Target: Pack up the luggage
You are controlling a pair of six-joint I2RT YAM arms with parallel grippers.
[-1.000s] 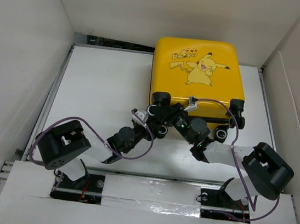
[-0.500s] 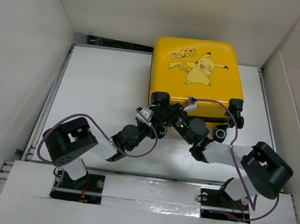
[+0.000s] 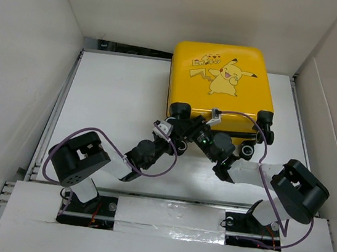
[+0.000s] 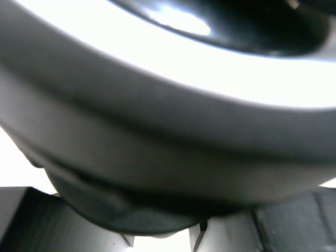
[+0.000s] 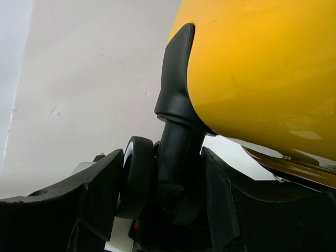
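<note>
**Closed yellow luggage lies flat, both grippers at its near-left corner**

The luggage (image 3: 224,83), a small squarish yellow hard-shell suitcase with a Pikachu cartoon print and black trim, lies flat and closed with the printed side facing up. It rests on the white table (image 3: 117,94), towards the far right part of it, and its black wheels point towards the arm bases.

In the right wrist view, a black caster wheel (image 5: 137,176) hangs on a black stem under the curved yellow shell (image 5: 262,68). The right gripper (image 5: 157,181) has one finger (image 5: 100,189) against the wheel and the other finger on the opposite side of the stem, so it pinches this wheel assembly between them. In the top view, this gripper (image 3: 188,127) is at the near-left corner of the luggage.

The left gripper (image 3: 170,134) is just beside the same corner, a little nearer to the bases than the right one, and the two grippers are very close together. The left wrist view is filled with a blurred dark rounded surface (image 4: 168,136), so I cannot tell how its jaws stand or whether they hold something.

Purple cables (image 3: 149,174) loop along both arms. White panels (image 3: 29,52) stand left, right and behind the luggage.
</note>
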